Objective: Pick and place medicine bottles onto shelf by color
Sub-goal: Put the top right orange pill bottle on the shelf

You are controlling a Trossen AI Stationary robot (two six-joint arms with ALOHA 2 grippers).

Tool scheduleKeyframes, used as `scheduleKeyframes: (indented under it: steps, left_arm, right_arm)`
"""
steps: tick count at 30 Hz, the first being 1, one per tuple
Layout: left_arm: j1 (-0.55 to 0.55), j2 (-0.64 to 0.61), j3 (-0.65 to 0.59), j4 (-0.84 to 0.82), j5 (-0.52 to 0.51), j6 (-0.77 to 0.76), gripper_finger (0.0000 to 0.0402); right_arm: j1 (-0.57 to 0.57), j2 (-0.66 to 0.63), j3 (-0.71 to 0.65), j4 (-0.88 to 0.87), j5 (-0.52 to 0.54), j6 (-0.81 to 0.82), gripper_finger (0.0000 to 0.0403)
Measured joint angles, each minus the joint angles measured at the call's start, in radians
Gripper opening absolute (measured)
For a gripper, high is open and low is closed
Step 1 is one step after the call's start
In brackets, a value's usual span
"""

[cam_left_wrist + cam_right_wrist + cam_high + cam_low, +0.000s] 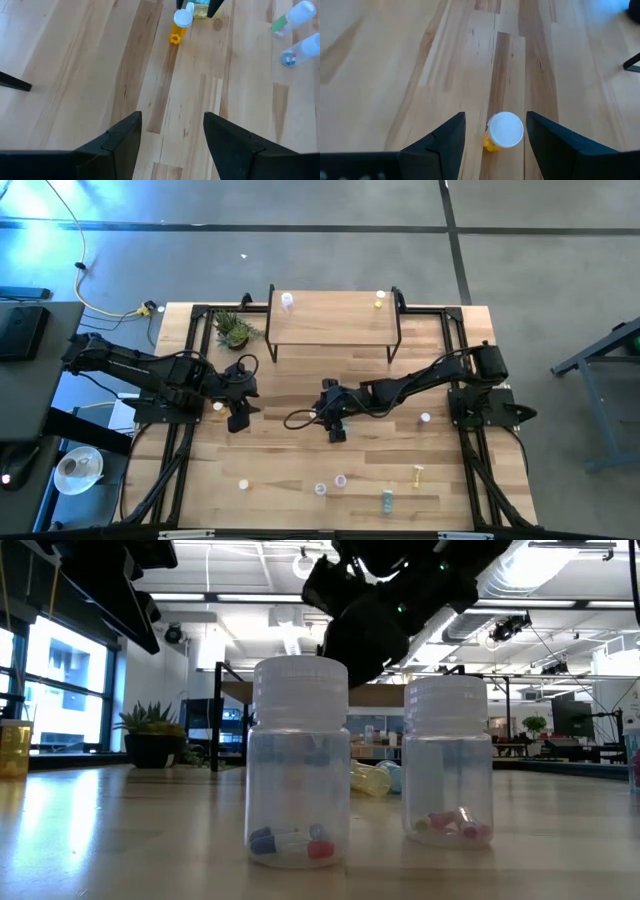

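A yellow medicine bottle (492, 144) with a white cap (505, 130) stands upright on the table's middle. My right gripper (495, 117) (333, 430) is open, low over it, one finger on either side of the cap and apart from it. The same bottle (178, 26) shows far off in the left wrist view. My left gripper (172, 117) (238, 420) hangs open over bare wood at the centre left. The shelf (333, 330) stands at the far edge with a pale bottle (288, 301) and a yellow one (379, 302) upright on it.
Loose bottles stand or lie near the front edge (341, 479) (320, 489) (387, 500) (418, 473) (243, 484). One (425, 418) is by the right arm and one (218, 407) by the left. A potted plant (235, 330) stands left of the shelf.
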Motion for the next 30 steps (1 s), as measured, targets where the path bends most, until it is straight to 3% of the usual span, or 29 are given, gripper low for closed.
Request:
scheduleKeyframes:
  steps: [20, 30]
  left_arm:
    - [0.0, 0.0, 0.0, 0.0, -0.001, 0.0, 0.0203]
    - [0.0, 0.0, 0.0, 0.0, -0.002, 0.0, 0.0203]
  right_arm:
    - [-0.026, 0.064, 0.0, 0.035, -0.015, 0.016, 0.0197]
    - [-0.026, 0.064, 0.0, 0.029, -0.016, 0.016, 0.0134]
